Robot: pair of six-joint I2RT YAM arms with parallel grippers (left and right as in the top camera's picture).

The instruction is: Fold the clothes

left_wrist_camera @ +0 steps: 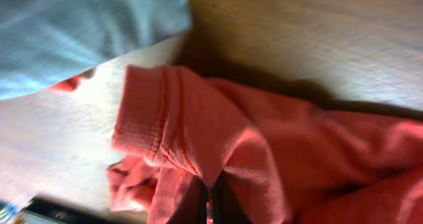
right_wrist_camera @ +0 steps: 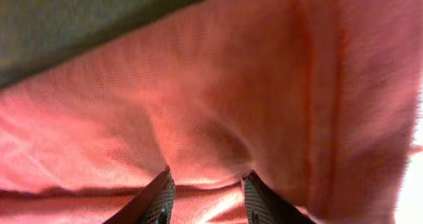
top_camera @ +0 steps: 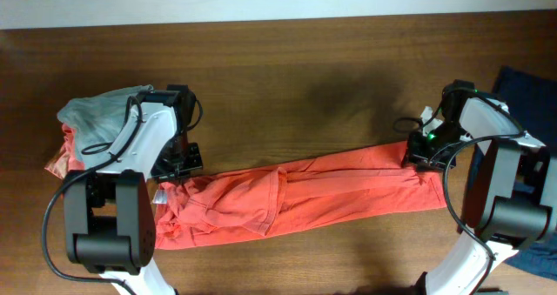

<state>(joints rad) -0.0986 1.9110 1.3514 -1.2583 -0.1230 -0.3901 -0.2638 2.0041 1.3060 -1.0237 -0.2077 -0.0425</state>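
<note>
A coral-red T-shirt lies folded into a long band across the wooden table, stretched between my two grippers. My left gripper is at the band's left end. In the left wrist view it is shut on a bunched fold of the red cloth. My right gripper sits on the band's right end. In the right wrist view it has its fingers apart, pressed into the red cloth, with a soft hump of fabric between them.
A pale grey-blue shirt is heaped at the far left on another coral garment, close behind my left arm. A dark navy garment lies at the right edge under the right arm. Bare wooden table stretches behind the band.
</note>
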